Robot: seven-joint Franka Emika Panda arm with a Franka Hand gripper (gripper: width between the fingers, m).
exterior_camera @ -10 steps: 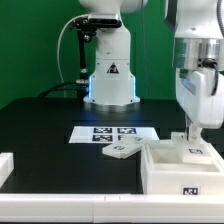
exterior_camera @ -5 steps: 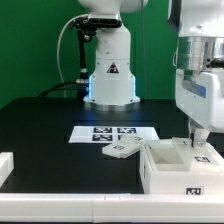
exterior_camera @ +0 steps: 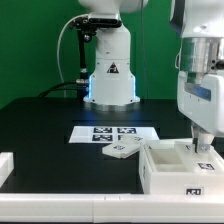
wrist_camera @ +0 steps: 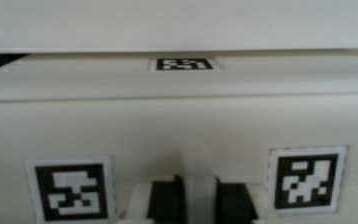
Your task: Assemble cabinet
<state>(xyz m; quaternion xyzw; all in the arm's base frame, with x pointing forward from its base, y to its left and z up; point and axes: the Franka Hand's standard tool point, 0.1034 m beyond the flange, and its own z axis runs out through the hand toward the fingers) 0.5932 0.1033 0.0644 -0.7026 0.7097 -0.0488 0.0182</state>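
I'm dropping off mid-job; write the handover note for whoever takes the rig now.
Gripper: shut, fingertips down on the cabinet box, toward the exterior view's right; a thin white piece held.
Loose panel: flat on the table, at the marker board's near edge.
Another white piece: at the exterior view's left edge.
Done: the held panel sits in the right half of the box's opening.
Left: fit the other panels to the box.
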